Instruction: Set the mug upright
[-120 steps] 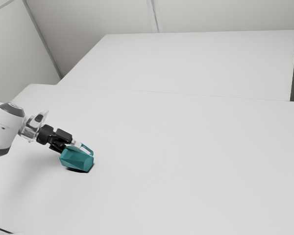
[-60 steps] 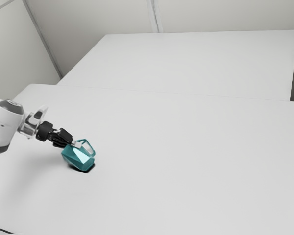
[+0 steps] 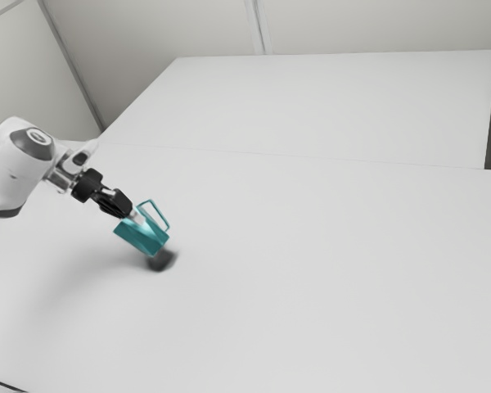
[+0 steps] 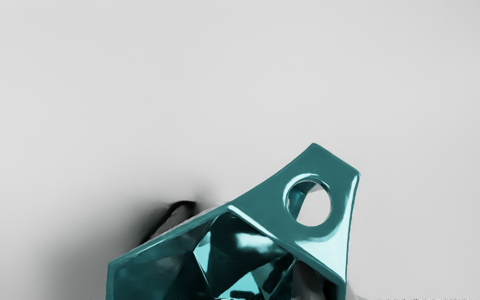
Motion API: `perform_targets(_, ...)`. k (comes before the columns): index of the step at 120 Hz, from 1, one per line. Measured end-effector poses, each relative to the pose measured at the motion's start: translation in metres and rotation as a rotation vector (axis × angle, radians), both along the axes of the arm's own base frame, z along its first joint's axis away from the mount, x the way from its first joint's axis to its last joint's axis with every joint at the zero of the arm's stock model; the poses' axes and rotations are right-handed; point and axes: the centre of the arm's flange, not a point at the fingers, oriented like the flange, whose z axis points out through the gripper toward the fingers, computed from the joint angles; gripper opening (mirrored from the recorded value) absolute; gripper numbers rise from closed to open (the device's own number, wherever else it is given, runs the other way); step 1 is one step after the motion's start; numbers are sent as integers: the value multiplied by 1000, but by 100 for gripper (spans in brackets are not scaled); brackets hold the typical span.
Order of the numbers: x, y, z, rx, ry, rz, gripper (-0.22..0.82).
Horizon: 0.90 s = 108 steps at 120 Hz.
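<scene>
Raised from the table (image 3: 311, 270) since the earlier frame, the mug (image 3: 141, 237) has also travelled slightly toward the exterior view's right, together with my gripper (image 3: 136, 217). Condition of gripper: closed on the mug's wall, one finger (image 4: 305, 283) inside the mouth. Position of mug: off the table, beyond my fingertips and lower than them, its shadow (image 3: 159, 261) lying apart beneath. Alignment: not upright. Its long axis slants roughly with my reach, mouth toward me, base downward and toward the exterior view's right; the handle (image 3: 159, 213) is on the upper side. Assessment: the base needs to swing beneath the mouth, likely by turning my hand nearer to straight down, before lowering. Risk noted: the mug could pivot in a grip on one wall.
</scene>
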Motion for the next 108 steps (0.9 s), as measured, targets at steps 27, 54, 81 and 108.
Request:
perform_targets(27, 30, 4, 37, 333, 55, -140, -18)
perform_targets(54, 39, 23, 28, 610, 122, -139, -18)
perform_targets(81, 44, 32, 7, 682, 157, -56, -18)
perform_targets(108, 46, 33, -5, 689, 188, 18, -17)
